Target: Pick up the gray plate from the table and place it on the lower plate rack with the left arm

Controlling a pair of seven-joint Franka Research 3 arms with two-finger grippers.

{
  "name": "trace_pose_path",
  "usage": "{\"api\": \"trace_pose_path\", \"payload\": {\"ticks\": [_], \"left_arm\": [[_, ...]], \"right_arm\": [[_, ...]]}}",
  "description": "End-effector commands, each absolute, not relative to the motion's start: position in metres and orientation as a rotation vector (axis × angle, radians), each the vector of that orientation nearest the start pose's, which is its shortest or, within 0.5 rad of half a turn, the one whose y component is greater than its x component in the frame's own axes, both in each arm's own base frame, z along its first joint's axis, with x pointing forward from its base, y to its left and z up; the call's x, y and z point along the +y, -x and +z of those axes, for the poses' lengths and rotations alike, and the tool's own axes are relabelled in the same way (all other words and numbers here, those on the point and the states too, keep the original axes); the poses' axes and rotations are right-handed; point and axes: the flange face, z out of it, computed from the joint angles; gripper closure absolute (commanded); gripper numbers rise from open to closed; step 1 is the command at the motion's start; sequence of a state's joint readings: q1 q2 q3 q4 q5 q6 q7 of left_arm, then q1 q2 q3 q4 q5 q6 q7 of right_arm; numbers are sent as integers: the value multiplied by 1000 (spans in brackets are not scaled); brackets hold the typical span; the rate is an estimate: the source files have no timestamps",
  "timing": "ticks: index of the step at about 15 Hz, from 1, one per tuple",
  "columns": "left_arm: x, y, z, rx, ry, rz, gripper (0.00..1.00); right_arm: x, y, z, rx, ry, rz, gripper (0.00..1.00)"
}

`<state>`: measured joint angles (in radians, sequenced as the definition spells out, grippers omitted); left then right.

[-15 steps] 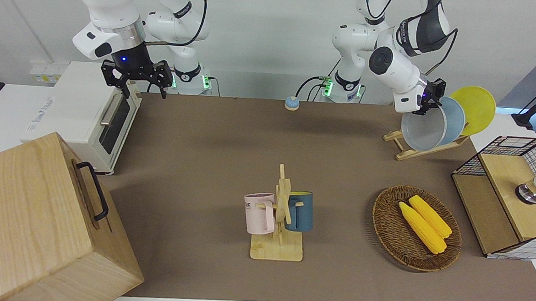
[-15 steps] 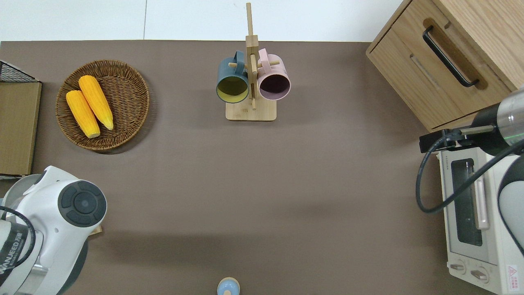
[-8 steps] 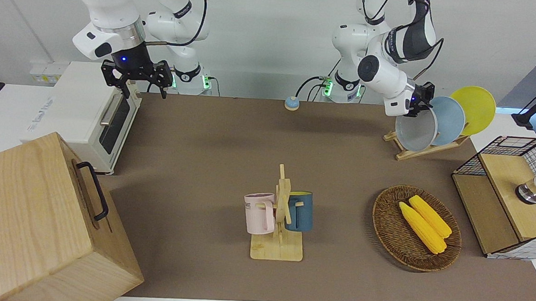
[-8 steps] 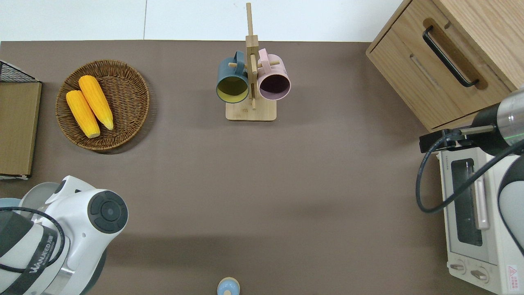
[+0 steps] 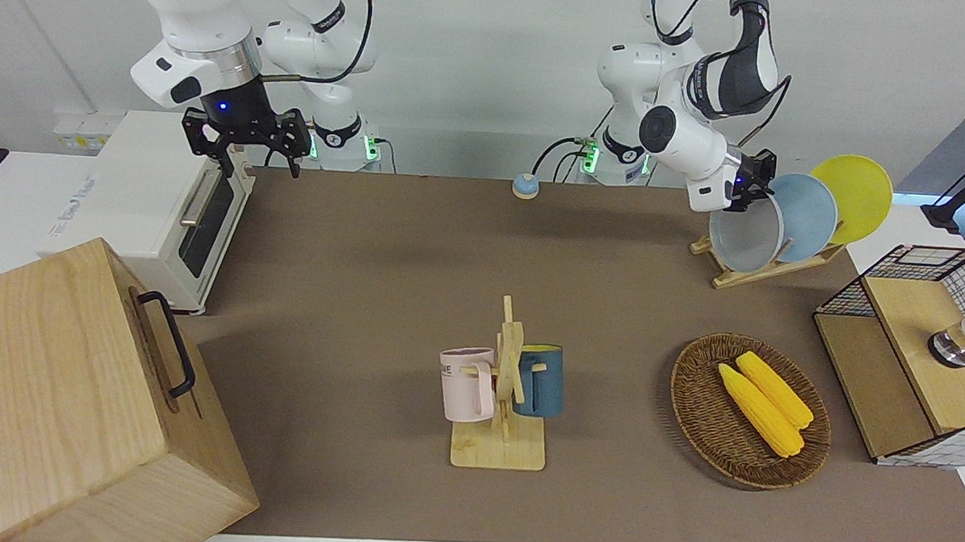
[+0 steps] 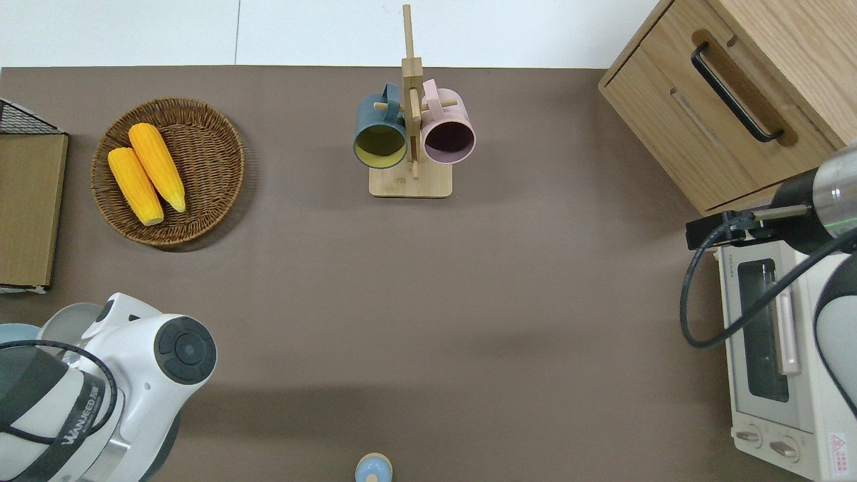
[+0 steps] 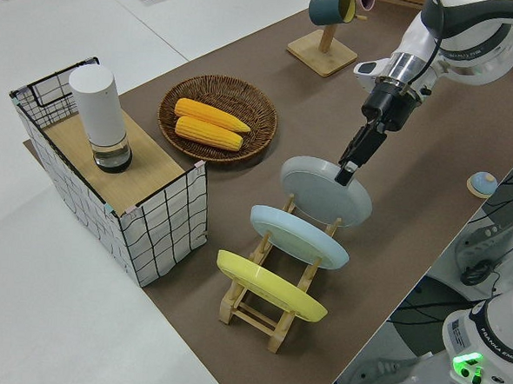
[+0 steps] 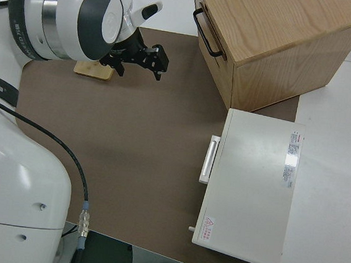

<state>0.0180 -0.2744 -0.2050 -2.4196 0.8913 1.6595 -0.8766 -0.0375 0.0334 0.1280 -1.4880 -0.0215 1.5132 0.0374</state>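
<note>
We see the left gripper [image 7: 349,167] at the top rim of the gray plate [image 7: 324,193], its jaws narrowed onto that rim — it looks pinched, though the contact itself is small in the left side view. The gray plate stands tilted in the lowest slot of the lower plate rack [image 7: 266,313], at the rack's end toward the middle of the tabletop [image 5: 416,267]. Just beside it in the next slot up sits the light-blue plate [image 7: 299,236], and the yellow plate [image 7: 270,286] takes the highest slot; the three lean the same way, overlapping in the front view. In the overhead view we get only a sliver of the gray plate [image 6: 70,314] under the left arm [image 6: 120,375], so the rack is hidden there.

The rack sits at the left arm's end of the tabletop, nearer to the robots than the wicker basket [image 5: 749,410] with two corn cobs [image 5: 765,401]. A wire crate [image 7: 109,174] with a white cylinder [image 7: 98,117] on it stands at that same end.

Mid-tabletop — the mug stand [image 5: 505,388] holding a pink mug [image 5: 467,384] and a dark-blue mug [image 5: 539,380]. The right arm is parked, its gripper [image 5: 246,136] with jaws spread and holding nothing. A white toaster oven [image 5: 156,204] and a wooden cabinet [image 5: 71,398] sit at the right arm's end.
</note>
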Motion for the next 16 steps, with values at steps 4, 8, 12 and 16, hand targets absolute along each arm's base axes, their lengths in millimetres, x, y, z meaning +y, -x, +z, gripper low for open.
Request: {"api": "trace_pose_path", "payload": {"ticks": [4, 8, 12, 16], "left_arm": [[-6, -413, 398, -399, 2068, -80, 1000], [-6, -414, 396, -399, 2067, -77, 724], [-6, -414, 395, -398, 2066, -73, 399], [-8, -414, 395, -390, 2066, -75, 2]], "right_arm": [[45, -559, 643, -58, 3160, 19, 17], [45, -559, 643, -58, 3160, 19, 17], [45, -559, 643, -58, 3160, 17, 17], [45, -559, 643, -58, 3160, 17, 17]]}}
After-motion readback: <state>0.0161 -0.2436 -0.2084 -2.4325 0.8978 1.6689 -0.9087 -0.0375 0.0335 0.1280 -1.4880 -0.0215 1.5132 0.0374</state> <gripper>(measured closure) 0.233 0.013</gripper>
